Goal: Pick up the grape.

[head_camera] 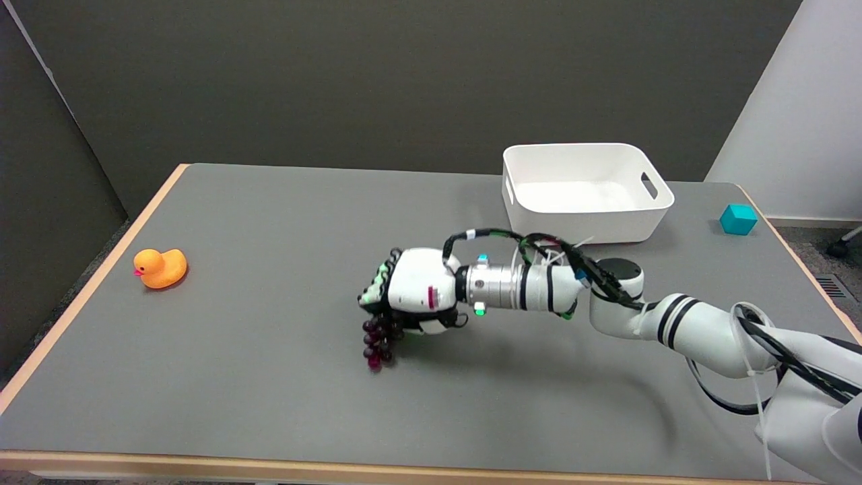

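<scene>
Right hand [412, 291] over table [269, 222] middle, fingers curled around top of grape bunch [377, 342]. Bunch hangs just below hand, toward near edge, long axis roughly vertical, tip apparently off surface. Judgement: grasp made, straight lift remains.

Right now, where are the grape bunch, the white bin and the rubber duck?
grape bunch [377, 343]: head view, on the dark berries hanging below the hand.
white bin [582, 219]: head view, on its near outer wall.
rubber duck [163, 268]: head view, on its body.
</scene>
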Available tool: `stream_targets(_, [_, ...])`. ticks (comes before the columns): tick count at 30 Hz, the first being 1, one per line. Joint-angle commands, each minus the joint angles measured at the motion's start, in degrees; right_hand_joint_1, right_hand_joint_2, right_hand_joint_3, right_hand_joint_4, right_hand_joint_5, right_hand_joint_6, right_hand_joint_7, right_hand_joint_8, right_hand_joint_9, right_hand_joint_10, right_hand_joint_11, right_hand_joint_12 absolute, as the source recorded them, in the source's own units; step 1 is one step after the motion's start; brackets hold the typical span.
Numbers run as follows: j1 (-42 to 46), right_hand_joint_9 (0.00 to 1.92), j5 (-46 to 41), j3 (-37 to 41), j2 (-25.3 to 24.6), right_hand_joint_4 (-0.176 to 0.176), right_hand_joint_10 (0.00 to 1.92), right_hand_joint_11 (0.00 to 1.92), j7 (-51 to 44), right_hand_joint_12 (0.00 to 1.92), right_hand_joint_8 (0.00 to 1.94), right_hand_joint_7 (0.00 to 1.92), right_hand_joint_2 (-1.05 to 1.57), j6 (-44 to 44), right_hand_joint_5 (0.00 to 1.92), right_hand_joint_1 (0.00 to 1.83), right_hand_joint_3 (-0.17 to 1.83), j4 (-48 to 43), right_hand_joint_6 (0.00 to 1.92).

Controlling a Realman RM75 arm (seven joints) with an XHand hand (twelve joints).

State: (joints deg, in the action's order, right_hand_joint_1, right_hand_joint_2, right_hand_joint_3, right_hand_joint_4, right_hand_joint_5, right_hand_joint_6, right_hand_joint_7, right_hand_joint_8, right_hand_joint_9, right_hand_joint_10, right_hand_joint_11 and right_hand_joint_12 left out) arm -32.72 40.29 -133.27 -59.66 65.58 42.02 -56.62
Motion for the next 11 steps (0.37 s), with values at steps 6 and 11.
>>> stream_targets(6, [-6.3,0.77,4.1,26.0,6.5,-0.151,1.47,0.76,0.1,1.75,1.32,0.83,1.07,-15.5,0.6,1.34,0.32,-12.2,1.56])
stream_targets(11, [-11.4,0.79,3.9,26.3,8.9,-0.16,1.45,0.76,0.2,1.7,1.31,0.85,1.06,-21.9,0.6,1.35,0.33,-6.3,1.56])
